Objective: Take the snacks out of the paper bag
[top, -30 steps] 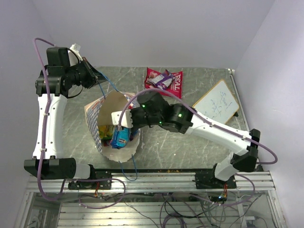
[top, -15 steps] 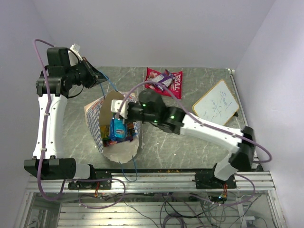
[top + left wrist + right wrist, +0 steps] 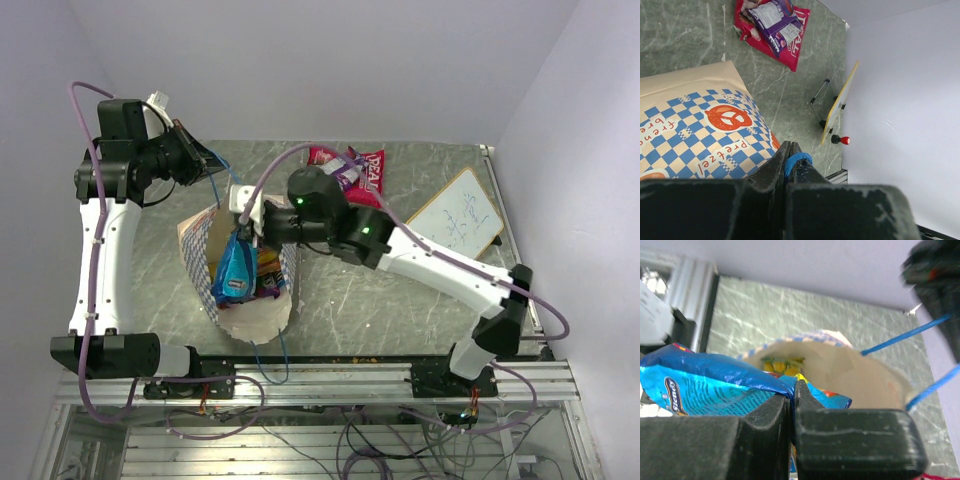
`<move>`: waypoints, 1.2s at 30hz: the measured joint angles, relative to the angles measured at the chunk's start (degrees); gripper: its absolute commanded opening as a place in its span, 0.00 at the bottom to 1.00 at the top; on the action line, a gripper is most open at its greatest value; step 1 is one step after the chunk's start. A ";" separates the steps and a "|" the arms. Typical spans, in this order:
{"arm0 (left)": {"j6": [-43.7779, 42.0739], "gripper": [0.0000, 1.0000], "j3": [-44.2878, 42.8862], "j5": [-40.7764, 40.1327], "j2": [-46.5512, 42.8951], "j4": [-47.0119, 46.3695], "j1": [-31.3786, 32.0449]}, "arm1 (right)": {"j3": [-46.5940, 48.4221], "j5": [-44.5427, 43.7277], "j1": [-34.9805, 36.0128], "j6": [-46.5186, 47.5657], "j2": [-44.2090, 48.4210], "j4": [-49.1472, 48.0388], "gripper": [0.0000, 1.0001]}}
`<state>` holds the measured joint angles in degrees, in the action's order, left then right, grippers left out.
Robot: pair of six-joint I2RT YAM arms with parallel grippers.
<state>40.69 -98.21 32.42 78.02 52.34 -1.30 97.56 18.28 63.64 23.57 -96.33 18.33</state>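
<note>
The cream paper bag with its blue-and-white checkered band lies on the table, mouth open toward the arms. My left gripper is shut on the bag's blue cord handle and holds it up at the back left. My right gripper is shut on a blue snack packet, which hangs above the bag's mouth. More packets, yellow and green, sit inside the bag. The crimson "REAL" bag with a purple pouch on it lies at the back of the table.
A small whiteboard on a wire stand rests at the right, with a red-capped marker beside it. The aluminium rail runs along the near edge. Purple-grey walls close in the back and sides.
My right gripper has lifted the blue packet up out of the bag's mouth and moved back toward the rear. The left arm has stayed still, holding the handle.
</note>
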 measured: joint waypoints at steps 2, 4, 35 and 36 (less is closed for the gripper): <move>-0.17 0.07 0.00 0.00 0.11 -0.02 0.00 | 2.34 1.09 0.11 -2.38 1.86 0.87 0.00; -0.26 0.07 0.00 -0.02 0.31 -0.02 0.00 | 4.04 1.62 0.11 -4.46 3.91 1.20 0.00; -2.05 0.07 -0.37 -0.13 3.21 0.26 0.00 | 6.38 -18.56 -33.44 1.88 -7.76 -16.79 0.00; -2.19 0.07 -0.37 -0.24 3.21 0.48 0.00 | 6.62 -18.47 -33.81 2.27 -9.88 -16.83 0.00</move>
<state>38.50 -98.59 32.18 81.23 52.82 -1.30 104.18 -0.19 29.82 25.85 -106.21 1.50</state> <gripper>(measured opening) 0.077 0.009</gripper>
